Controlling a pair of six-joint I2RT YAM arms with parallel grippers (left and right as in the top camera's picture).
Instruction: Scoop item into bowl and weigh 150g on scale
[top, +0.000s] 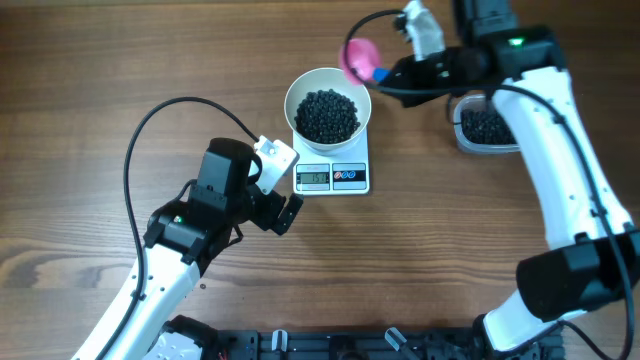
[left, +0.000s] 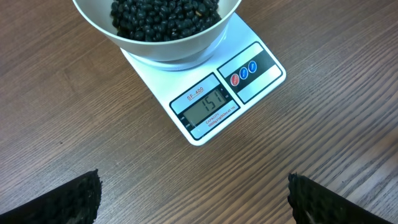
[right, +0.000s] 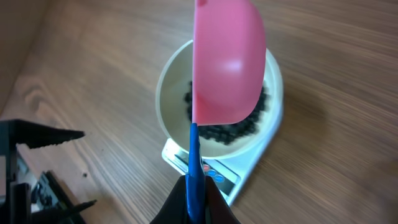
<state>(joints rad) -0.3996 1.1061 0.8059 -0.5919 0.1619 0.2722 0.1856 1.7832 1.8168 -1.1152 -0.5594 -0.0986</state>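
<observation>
The white bowl (top: 292, 100) stands on the white scale (top: 350, 176) and holds a heap of black beans (top: 327, 115). In the left wrist view the scale (left: 258, 84) has 151 on its display, under the bowl (left: 168, 50) and beans (left: 165, 15). My right gripper (top: 395, 72) is shut on the blue handle (right: 194, 155) of a pink scoop (top: 358, 55), which hangs just above the bowl's far right rim. The scoop (right: 227, 62) is tipped on its side. My left gripper (left: 196, 193) is open over bare wood in front of the scale, holding nothing.
A clear plastic tub (top: 462, 140) with more black beans sits to the right of the scale, partly under my right arm. My left arm's cable loops over the table at the left. A black rail runs along the front edge.
</observation>
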